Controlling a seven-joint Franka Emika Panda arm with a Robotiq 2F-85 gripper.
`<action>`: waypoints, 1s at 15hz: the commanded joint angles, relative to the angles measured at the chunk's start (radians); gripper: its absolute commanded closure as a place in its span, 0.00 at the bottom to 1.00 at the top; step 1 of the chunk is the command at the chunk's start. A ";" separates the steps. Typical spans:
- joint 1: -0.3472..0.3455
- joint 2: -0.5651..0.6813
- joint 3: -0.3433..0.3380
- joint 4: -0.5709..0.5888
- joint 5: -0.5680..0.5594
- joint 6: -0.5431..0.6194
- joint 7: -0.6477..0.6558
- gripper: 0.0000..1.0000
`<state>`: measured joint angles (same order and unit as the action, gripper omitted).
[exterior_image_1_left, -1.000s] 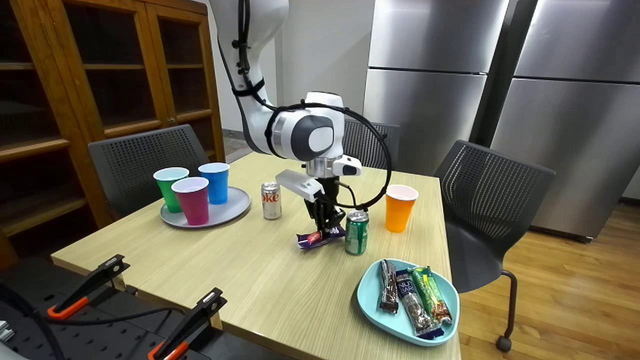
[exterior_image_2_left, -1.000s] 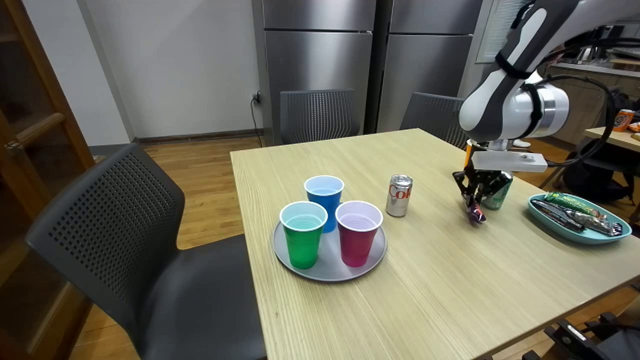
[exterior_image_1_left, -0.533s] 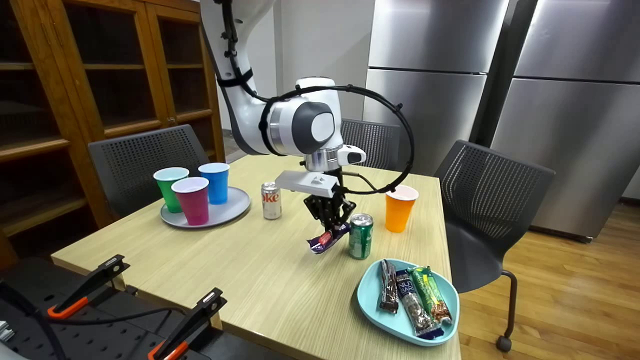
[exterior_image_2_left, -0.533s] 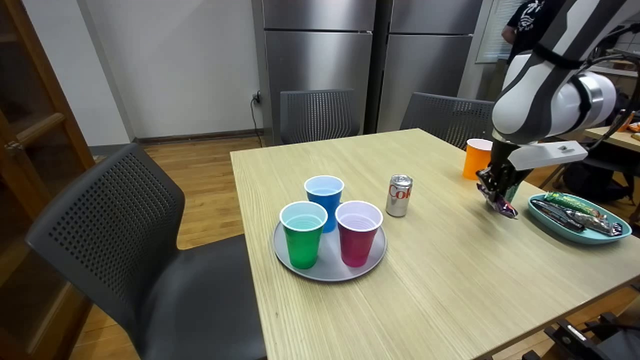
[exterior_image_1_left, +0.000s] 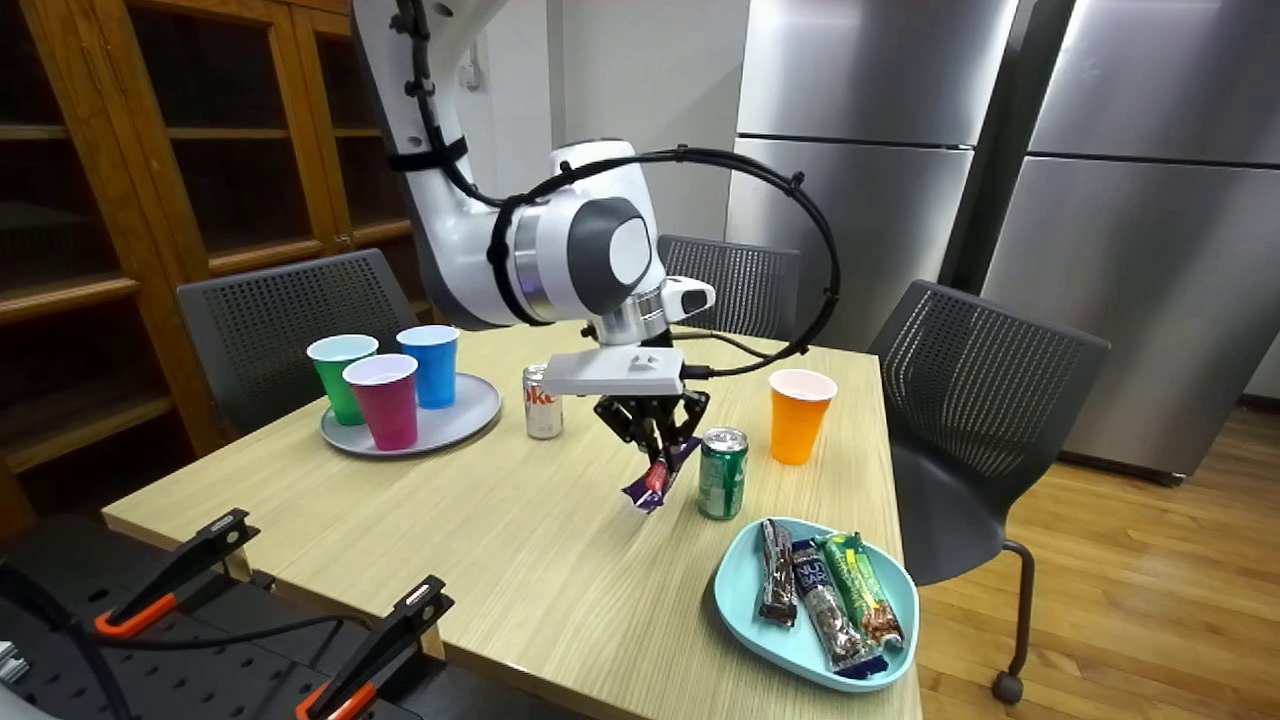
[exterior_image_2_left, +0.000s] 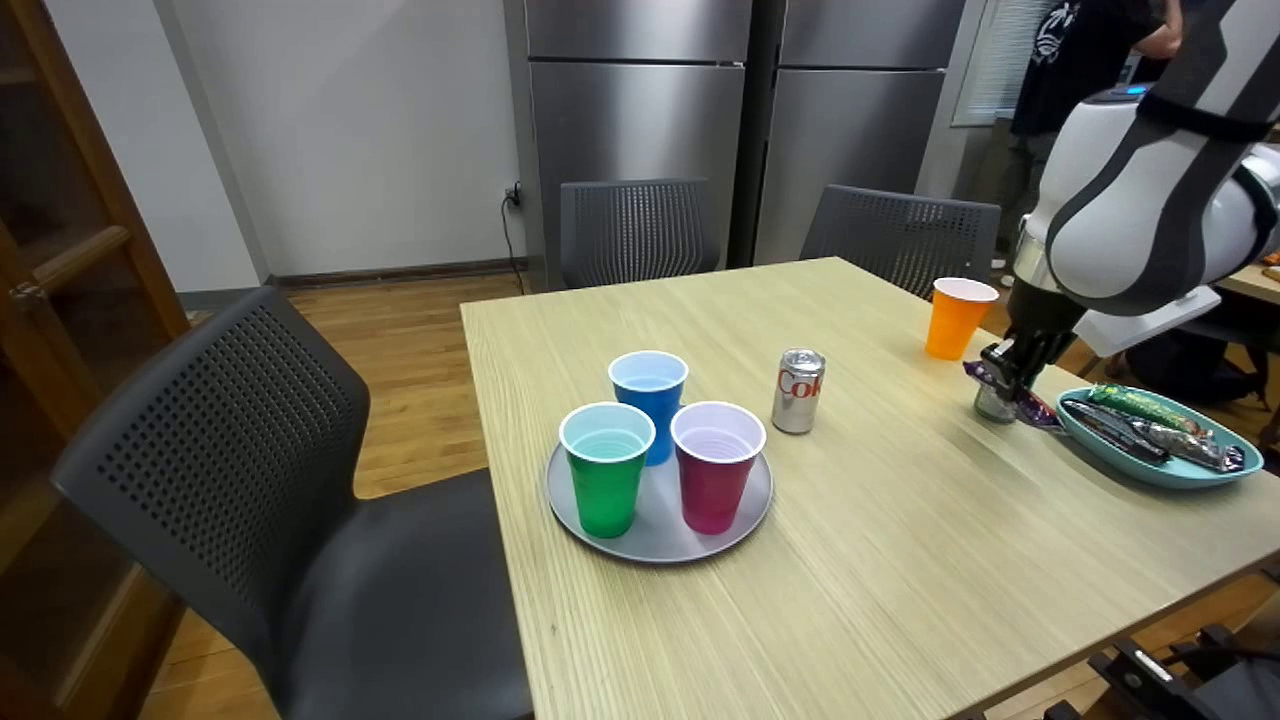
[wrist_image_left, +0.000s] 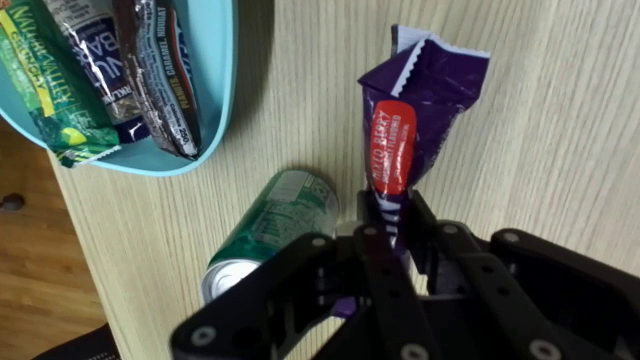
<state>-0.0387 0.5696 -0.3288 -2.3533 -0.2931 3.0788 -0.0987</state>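
Well, I've got the purple bar (wrist_image_left: 410, 135) pinched mid-length in my gripper (wrist_image_left: 392, 212), jaws drawn in on it, tilted over the worktop (wrist_image_left: 310, 95) just beside the green can (wrist_image_left: 272, 225). The glossy wrapper (wrist_image_left: 437, 85) is creased, one end pale-edged; its red patch (wrist_image_left: 393, 147) reads "MIXED BERRY". In the teal bowl (wrist_image_left: 228, 75) I make out "NATURE VALLEY CRUNCHY" on the green bar (wrist_image_left: 52, 87), "PEANUTS, CARAMEL, NOUGAT" on the brown bar (wrist_image_left: 159, 82), and, in an exterior view, "NUT BARS" on the navy bar (exterior_image_1_left: 828, 605).

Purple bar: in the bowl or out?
Out. In the wrist view, the gripper is closed on the purple bar, and tabletop shows between the bar and the bowl.
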 joint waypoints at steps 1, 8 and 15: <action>0.012 -0.094 -0.028 -0.092 -0.038 0.063 -0.077 0.96; -0.010 -0.192 -0.090 -0.185 -0.088 0.105 -0.200 0.96; -0.096 -0.266 -0.087 -0.233 -0.088 0.112 -0.281 0.96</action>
<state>-0.0832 0.3670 -0.4297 -2.5480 -0.3628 3.1847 -0.3369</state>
